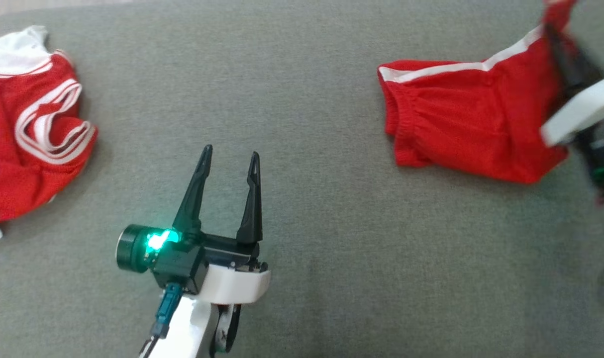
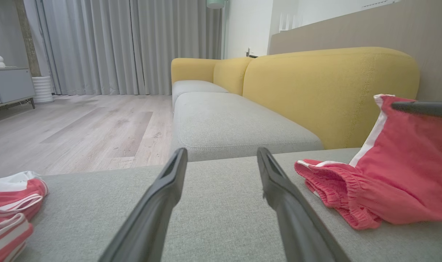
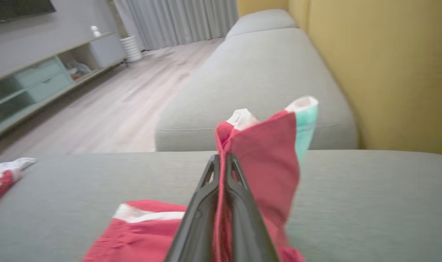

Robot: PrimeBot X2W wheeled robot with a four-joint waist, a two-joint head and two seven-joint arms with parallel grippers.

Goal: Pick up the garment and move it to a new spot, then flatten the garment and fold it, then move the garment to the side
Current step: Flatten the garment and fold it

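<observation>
I am watching my right gripper (image 3: 224, 157) pinching a corner of the red shorts (image 1: 471, 129), its fingers pressed together on the cloth and holding that edge raised above the grey sofa seat (image 1: 307, 278). The rest of the garment is lying on the seat at about two o'clock in the head view. My left gripper (image 1: 230, 159) is hovering at seven o'clock, fingers spread apart, holding nothing. A red jersey (image 1: 28, 139) is lying at nine o'clock.
</observation>
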